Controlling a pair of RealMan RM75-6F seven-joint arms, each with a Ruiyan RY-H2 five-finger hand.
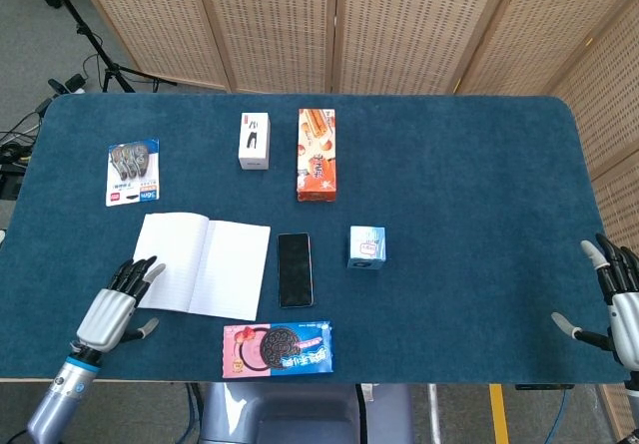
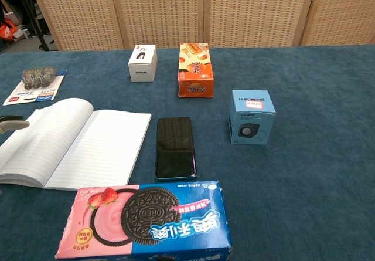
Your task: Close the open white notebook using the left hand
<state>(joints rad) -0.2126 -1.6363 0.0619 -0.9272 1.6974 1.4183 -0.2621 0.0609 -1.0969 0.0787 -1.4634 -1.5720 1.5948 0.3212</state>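
The white notebook [image 1: 200,263] lies open and flat on the blue table, left of centre; in the chest view the notebook [image 2: 73,142] shows its lined pages. My left hand [image 1: 116,309] hovers at the notebook's near left corner, fingers spread and holding nothing, its fingertips over the page edge. Only a fingertip of the left hand [image 2: 13,122] shows at the chest view's left edge. My right hand [image 1: 616,299] stays open at the table's far right edge, away from everything.
A black phone [image 1: 295,268] lies just right of the notebook. An Oreo box [image 1: 279,348] sits at the front edge. A small blue box [image 1: 366,246], an orange snack box [image 1: 316,154], a white box [image 1: 254,141] and a blister pack [image 1: 132,171] lie farther back.
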